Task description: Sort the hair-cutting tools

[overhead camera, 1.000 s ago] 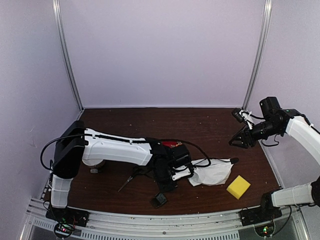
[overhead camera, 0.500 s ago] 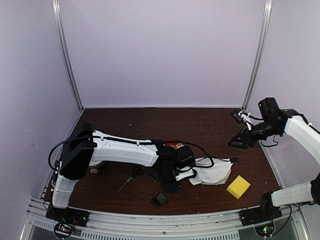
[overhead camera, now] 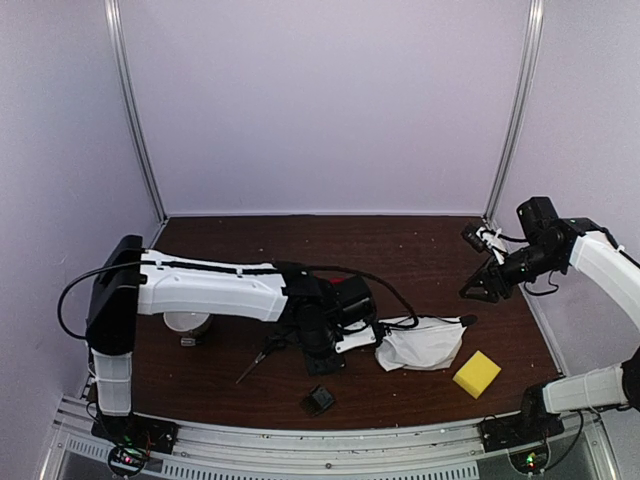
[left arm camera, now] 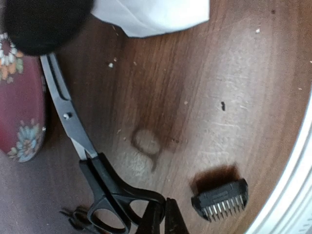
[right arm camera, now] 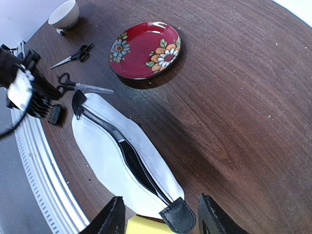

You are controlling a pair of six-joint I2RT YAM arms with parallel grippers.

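Left claw (left arm camera: 165,220): jaws closed, tips at handle of scissors (left arm camera: 105,187); hold unclear.
Right claw (overhead camera: 487,285): jaws apart, empty, over tabletop (overhead camera: 420,250) right edge.
Scissors: front-centre, blade beside plate (left arm camera: 17,97).
Second scissors (right arm camera: 73,54): left side, near bowl (right arm camera: 63,13).
Block (left arm camera: 220,199): by front edge.

You get soft, even light from above in the overhead view. The pale walls are bright, the dark table (overhead camera: 250,240) shows only a dull sheen, and the shadow under the left arm (overhead camera: 210,290) is faint and blurred.

Your left wrist view is close and uneven. A washed-out glare lies over the wood toward the table's near edge, and the white pouch (left arm camera: 151,14) is blown out. The black shape at the top left is out of focus, and the clipper attachment (left arm camera: 220,199) throws a short dark shadow.

Your right wrist view bends the table's near edge into a curve. There the plate (right arm camera: 146,48) glints along its rim.
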